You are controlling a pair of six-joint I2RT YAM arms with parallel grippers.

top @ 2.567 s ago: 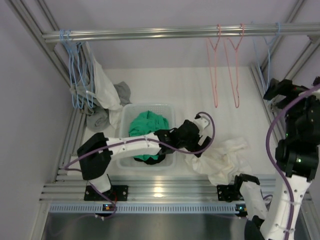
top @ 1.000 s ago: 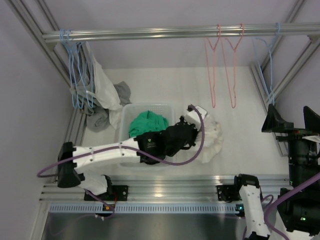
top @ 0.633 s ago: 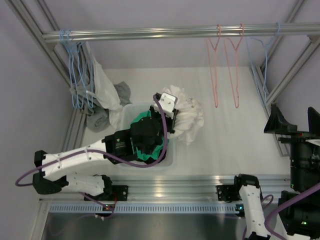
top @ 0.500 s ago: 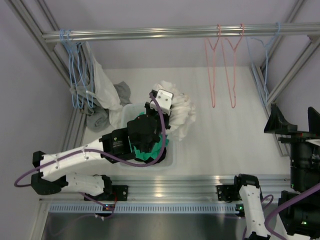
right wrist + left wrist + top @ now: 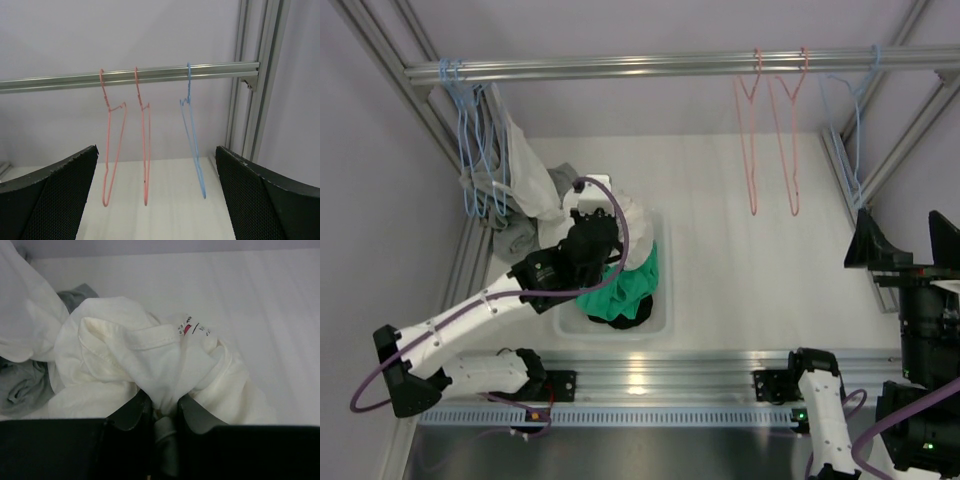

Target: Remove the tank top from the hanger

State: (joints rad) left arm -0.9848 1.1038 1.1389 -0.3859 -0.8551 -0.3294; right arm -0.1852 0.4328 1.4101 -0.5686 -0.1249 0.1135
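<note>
The white tank top (image 5: 150, 350) is bunched up and pinched between the jaws of my left gripper (image 5: 165, 410), which is shut on it. From above, the tank top (image 5: 635, 222) hangs at the far end of the plastic bin (image 5: 661, 300), with the left gripper (image 5: 588, 218) over the bin's far left corner. A bare blue hanger (image 5: 192, 140) hangs on the rail (image 5: 60, 82), also seen from above as the blue hanger (image 5: 860, 140). My right gripper (image 5: 157, 200) faces it from a distance, wide open and holding nothing; it sits at the right edge (image 5: 905, 245).
Two bare pink hangers (image 5: 770, 140) hang left of the blue one. A green garment (image 5: 620, 290) and a black one lie in part of the bin. Blue hangers with white and grey garments (image 5: 505, 170) hang at the far left, and a grey garment (image 5: 25, 385) lies just beyond the tank top.
My left arm has swung the tank top leftward, from right of the bin to over its far left corner. The right arm has also moved, jaws open.
</note>
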